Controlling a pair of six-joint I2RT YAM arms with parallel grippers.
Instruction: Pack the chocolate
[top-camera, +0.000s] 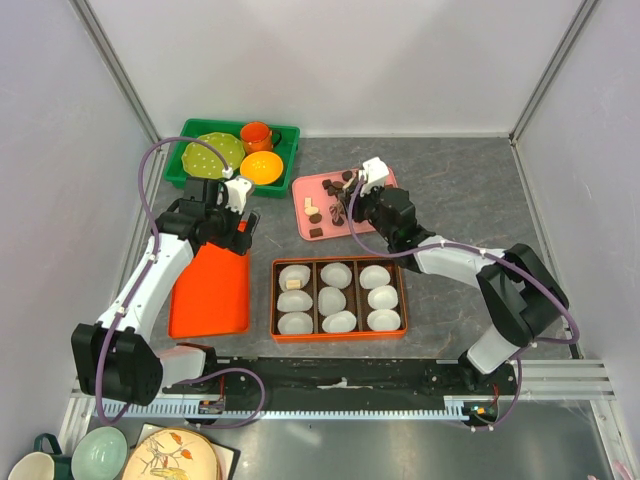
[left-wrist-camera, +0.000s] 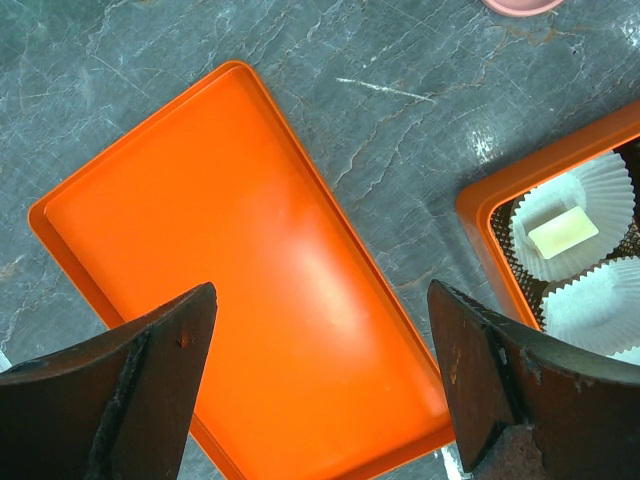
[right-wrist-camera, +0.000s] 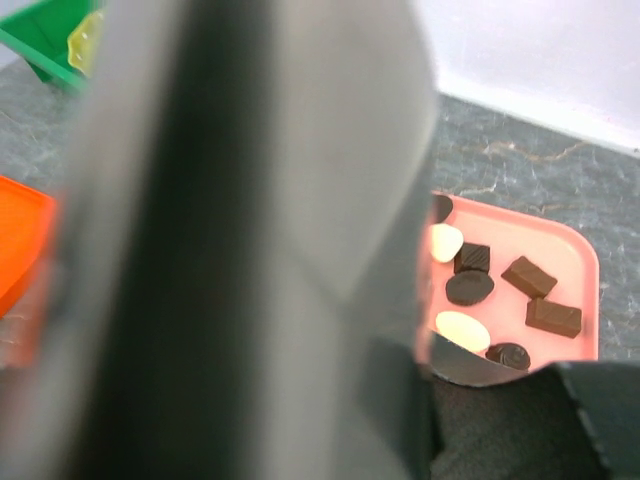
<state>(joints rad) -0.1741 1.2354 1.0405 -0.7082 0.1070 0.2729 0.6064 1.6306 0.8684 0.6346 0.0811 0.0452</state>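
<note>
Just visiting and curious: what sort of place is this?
Likely a robot test booth: plain white walls, left arm and right arm bolted to a rail, staged pink tray of chocolate.

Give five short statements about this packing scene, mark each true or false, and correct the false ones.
1. The box holds nine paper cups in three rows of three. True.
2. The left gripper is clamped on the orange tray. False: its jaws stand open above the tray and hold nothing.
3. Loose chocolates lie on a pink tray. True.
4. Every paper cup already holds a chocolate. False: only one cream chocolate shows in a cup, and most cups look empty.
5. The green bin is full of chocolates. False: it holds a plate, a mug and a bowl.
</note>
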